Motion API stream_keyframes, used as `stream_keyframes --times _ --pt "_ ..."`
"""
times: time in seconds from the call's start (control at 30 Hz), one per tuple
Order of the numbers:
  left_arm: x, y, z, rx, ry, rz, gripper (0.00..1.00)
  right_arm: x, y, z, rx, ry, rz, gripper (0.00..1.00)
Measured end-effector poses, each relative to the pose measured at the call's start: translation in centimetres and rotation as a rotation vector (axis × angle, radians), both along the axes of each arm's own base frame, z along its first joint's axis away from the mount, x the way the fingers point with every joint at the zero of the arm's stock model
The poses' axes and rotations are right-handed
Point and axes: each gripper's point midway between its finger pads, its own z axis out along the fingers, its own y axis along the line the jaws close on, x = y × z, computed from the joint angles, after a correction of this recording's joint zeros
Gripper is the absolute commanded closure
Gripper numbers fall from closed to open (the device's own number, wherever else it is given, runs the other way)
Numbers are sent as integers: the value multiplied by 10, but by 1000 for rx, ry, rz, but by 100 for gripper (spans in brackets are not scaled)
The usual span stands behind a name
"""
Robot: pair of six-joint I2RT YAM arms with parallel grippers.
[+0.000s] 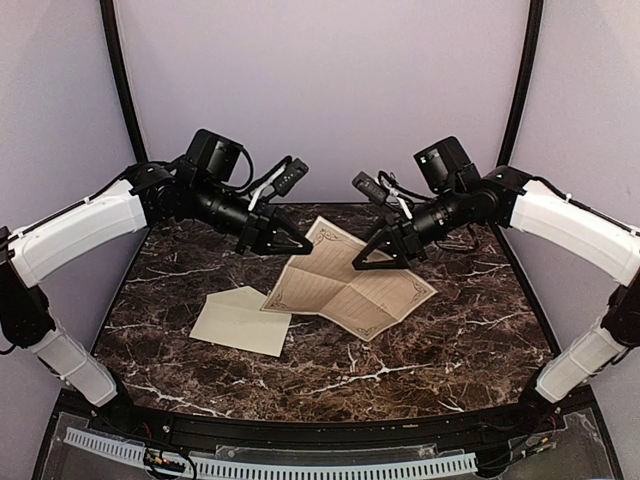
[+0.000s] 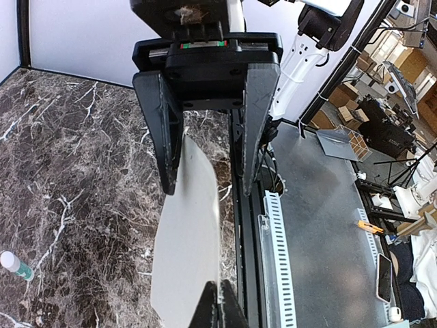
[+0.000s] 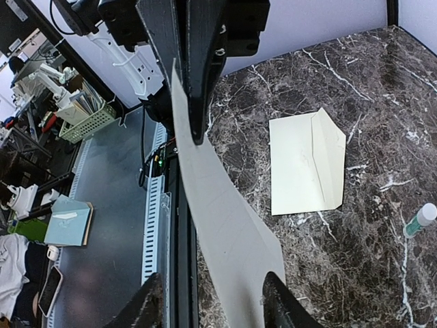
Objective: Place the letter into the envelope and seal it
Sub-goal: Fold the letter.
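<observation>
The letter (image 1: 345, 290), a creased beige sheet with a dark border, is lifted off the marble table (image 1: 450, 340) at mid-table. My left gripper (image 1: 300, 243) pinches its far left corner, and in the left wrist view the fingertips (image 2: 205, 311) are shut on the sheet (image 2: 184, 239). At the sheet's upper right edge sits my right gripper (image 1: 358, 265). Its fingers (image 3: 147, 304) stand apart with the letter (image 3: 225, 232) running between them. The cream envelope (image 1: 240, 322) lies flat to the left of the letter, flap out (image 3: 304, 160), and neither gripper touches it.
A small white-and-green tube (image 3: 418, 220) lies on the marble, also in the left wrist view (image 2: 13, 265). A slotted cable duct (image 1: 300, 465) runs along the near table edge. Grey walls close the back and sides.
</observation>
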Motion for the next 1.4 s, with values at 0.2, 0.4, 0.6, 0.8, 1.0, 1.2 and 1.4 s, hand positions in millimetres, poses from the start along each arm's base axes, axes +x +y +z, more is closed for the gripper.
stream_keyframes --times 0.2,0.4,0.6,0.8,1.0,1.2,1.4 --pt "3 -2 -4 15 9 3 100 -1 1 -1 0 -8 8 78" --pt "6 -2 -7 26 8 15 100 1 2 -3 -2 -17 3 100" --pt "10 -2 -7 29 4 35 57 8 2 -10 -10 -35 -34 100" --pt "43 5 -1 10 -75 203 9 23 -5 -7 54 -93 -190 100" --pt "70 61 20 -133 -154 523 2 40 -12 25 265 -156 -338 100" --pt "74 83 44 -317 -149 647 2 52 -14 78 504 -229 -413 100" --pt "68 73 30 -359 -64 585 1 43 -21 128 705 -271 -397 100"
